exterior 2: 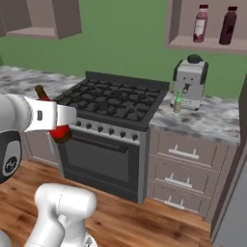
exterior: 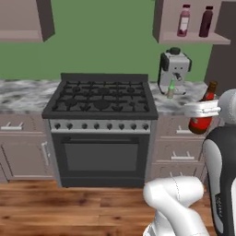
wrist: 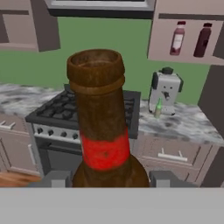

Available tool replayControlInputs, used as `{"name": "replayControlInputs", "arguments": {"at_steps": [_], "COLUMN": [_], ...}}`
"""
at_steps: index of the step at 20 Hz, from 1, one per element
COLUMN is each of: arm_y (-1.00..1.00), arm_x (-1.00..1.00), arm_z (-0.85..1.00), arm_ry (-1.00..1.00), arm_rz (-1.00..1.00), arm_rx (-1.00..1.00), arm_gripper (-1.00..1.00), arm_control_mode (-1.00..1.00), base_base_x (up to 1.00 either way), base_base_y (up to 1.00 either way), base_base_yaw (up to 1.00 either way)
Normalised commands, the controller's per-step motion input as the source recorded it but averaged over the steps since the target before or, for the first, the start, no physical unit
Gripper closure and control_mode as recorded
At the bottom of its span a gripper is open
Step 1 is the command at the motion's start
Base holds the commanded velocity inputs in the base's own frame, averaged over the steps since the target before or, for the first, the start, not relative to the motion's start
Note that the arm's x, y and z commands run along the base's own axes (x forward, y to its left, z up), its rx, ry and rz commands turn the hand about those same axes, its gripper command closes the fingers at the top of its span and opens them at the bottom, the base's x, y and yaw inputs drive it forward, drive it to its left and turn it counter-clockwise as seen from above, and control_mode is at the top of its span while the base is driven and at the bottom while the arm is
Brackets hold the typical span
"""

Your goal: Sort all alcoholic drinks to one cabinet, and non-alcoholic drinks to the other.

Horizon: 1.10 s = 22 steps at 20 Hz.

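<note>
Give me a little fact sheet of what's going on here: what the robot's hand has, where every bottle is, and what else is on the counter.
Held: amber-brown bottle with red label, clamped in the gripper, away from the counter
Right cabinet shelf: pink bottle and dark maroon bottle, upright, side by side
Counter: green bottle standing in front of the coffee machine
Left cabinet: no bottles seen
Centre: stove

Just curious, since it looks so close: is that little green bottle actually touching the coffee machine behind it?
Cannot tell. In both base views the green bottle overlaps the coffee machine from the front, so neither contact nor gap shows plainly.
</note>
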Motion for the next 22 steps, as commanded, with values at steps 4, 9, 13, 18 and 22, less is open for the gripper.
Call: {"name": "replayControlInputs", "arguments": {"at_steps": [4, 9, 13, 18, 22], "arm_y": [0.00, 0.00, 0.00, 0.00, 0.00], "arm_x": [0.00, 0.00, 0.00, 0.00, 0.00], "arm_z": [0.00, 0.00, 0.00, 0.00, 0.00], "arm_ry": [0.00, 0.00, 0.00, 0.00, 0.00], "arm_rz": [0.00, 0.00, 0.00, 0.00, 0.00], "arm_rx": [0.00, 0.00, 0.00, 0.00, 0.00], "arm_gripper": [1.00, 1.00, 1.00, 1.00, 1.00], "arm_control_mode": [1.00, 1.00, 1.00, 1.00, 1.00], "base_base_x": [0.39, 0.44, 0.49, 0.57, 0.56], "base_base_y": [0.63, 0.64, 0.58, 0.39, 0.31], "base_base_yaw": [0.00, 0.00, 0.00, 0.00, 0.00]}}
